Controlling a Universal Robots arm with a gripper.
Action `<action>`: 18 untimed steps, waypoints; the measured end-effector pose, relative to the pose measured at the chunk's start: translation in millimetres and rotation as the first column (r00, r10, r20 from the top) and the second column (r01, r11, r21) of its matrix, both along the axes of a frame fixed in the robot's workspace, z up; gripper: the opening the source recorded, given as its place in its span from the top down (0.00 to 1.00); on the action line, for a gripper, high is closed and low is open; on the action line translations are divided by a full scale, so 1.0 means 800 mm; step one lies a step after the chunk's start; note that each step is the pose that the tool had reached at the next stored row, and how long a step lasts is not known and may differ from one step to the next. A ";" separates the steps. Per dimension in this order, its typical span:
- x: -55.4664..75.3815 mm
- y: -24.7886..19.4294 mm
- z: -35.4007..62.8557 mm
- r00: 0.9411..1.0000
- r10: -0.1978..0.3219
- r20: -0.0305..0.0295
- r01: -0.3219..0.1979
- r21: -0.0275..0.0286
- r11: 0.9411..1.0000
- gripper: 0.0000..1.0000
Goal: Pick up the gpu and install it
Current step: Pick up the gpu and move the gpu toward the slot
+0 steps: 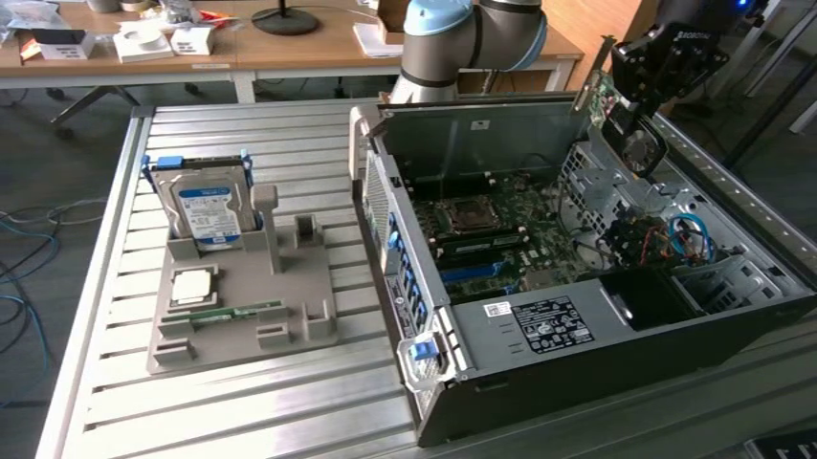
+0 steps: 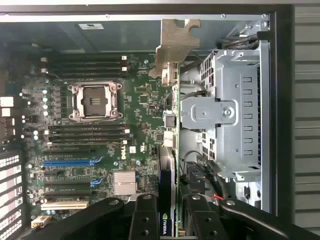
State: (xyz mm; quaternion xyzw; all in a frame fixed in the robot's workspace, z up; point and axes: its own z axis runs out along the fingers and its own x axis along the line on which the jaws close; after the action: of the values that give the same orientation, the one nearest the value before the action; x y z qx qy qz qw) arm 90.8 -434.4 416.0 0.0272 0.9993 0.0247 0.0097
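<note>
The gpu (image 1: 632,143) is seen raised in the upper right of the exterior view, above the open computer case (image 1: 562,325); it is clamped edge-on between the fingers (image 2: 145,220) of the gripper (image 1: 634,96), which are closed partway onto the card; the motherboard (image 2: 100,125) is seen beneath it; a hard drive (image 1: 207,212) is seen standing in the grey holder (image 1: 243,316) at centre left.
</note>
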 end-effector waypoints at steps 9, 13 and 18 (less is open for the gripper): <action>0.000 0.0000 0.000 1.000 0.000 0.000 0.000 0.000 1.000 0.74; 0.000 0.0000 0.000 1.000 0.000 0.000 0.000 0.000 1.000 0.74; -0.001 -0.0001 0.000 1.000 0.000 0.000 0.000 0.000 1.000 0.74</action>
State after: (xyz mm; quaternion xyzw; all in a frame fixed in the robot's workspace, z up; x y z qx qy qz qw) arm 90.3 -434.4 416.0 0.0272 0.9993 0.0247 0.0097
